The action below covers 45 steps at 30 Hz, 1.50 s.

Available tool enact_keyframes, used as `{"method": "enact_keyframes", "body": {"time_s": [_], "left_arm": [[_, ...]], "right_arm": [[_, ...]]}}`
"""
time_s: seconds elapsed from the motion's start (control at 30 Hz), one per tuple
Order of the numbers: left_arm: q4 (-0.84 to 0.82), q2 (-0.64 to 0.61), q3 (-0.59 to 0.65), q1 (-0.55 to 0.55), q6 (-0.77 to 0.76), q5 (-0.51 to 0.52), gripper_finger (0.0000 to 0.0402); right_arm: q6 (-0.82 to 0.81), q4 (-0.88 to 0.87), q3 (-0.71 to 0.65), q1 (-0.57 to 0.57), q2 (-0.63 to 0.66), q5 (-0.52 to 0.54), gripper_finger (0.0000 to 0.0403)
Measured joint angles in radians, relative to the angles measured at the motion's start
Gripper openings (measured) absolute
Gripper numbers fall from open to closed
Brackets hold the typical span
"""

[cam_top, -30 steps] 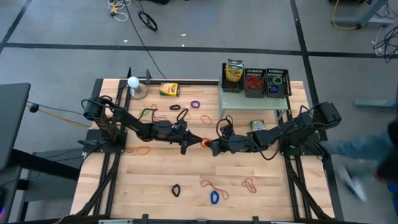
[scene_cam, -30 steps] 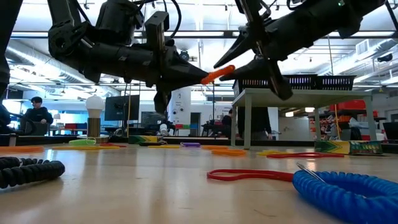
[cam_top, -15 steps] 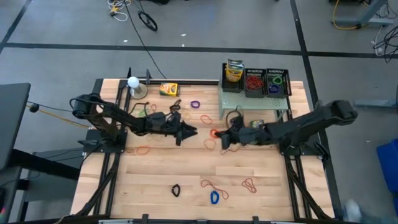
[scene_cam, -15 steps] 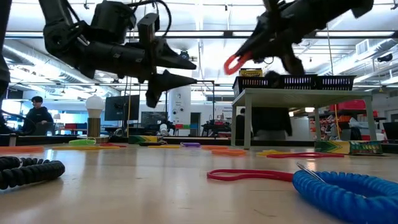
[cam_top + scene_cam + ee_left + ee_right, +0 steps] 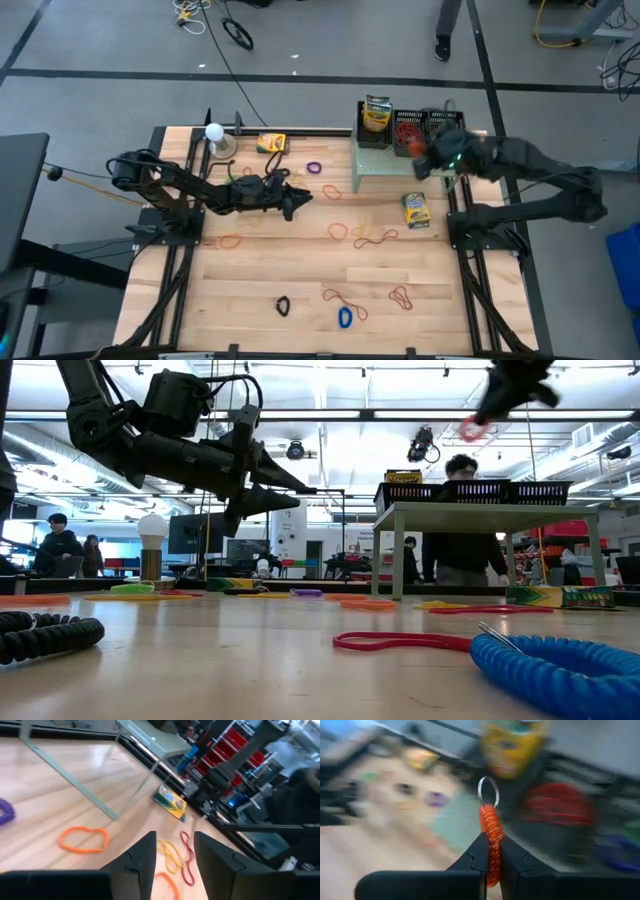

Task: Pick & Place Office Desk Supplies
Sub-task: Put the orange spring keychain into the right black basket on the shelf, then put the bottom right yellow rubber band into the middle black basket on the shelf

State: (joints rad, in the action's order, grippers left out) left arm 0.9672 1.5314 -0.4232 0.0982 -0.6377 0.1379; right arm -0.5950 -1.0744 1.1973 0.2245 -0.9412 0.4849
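My right gripper is shut on an orange coiled band with a metal ring at its end. In the high view it hangs above the black mesh trays; in the low view it is high at the right. My left gripper stands open and holds nothing, above the table's middle left. One crayon box lies flat on the table by the shelf, another at the far edge. Loose rubber bands lie on the wood. My right gripper pinches the orange coiled band between its two fingers at the coil's lower part. The coil sticks out beyond the fingertips with the metal ring at its free end. It is lifted clear of the table and the trays.
The pale green shelf stands at the far right, its trays holding a crayon box, red bands and mixed bands. A white ball on a stand is far left. More bands lie near the front edge.
The two grippers met over the table's middle with the orange coil between them. My left gripper opened, let go and drew back toward the left. My right gripper shut on the coil, carried it up and toward the far right, and turned, ending above the trays.
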Motion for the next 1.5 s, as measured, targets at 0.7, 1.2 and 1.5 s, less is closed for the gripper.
{"method": "enact_keyframes", "body": {"time_s": [0.7, 1.2, 1.5], "left_arm": [[-0.007, 0.001, 0.0, -0.001, 0.011, 0.067, 0.0124], [-0.015, 0.002, -0.002, -0.001, 0.027, -0.037, 0.0124], [-0.056, 0.002, -0.002, -0.01, 0.023, -0.11, 0.0118]], "right_arm": [[0.405, 0.079, -0.094, 0.593, -0.156, 0.055, 0.0036], [0.222, 0.08, -0.094, 0.587, -0.168, 0.087, 0.0137], [0.121, 0.038, -0.089, 0.355, -0.02, 0.009, 0.0009]]}}
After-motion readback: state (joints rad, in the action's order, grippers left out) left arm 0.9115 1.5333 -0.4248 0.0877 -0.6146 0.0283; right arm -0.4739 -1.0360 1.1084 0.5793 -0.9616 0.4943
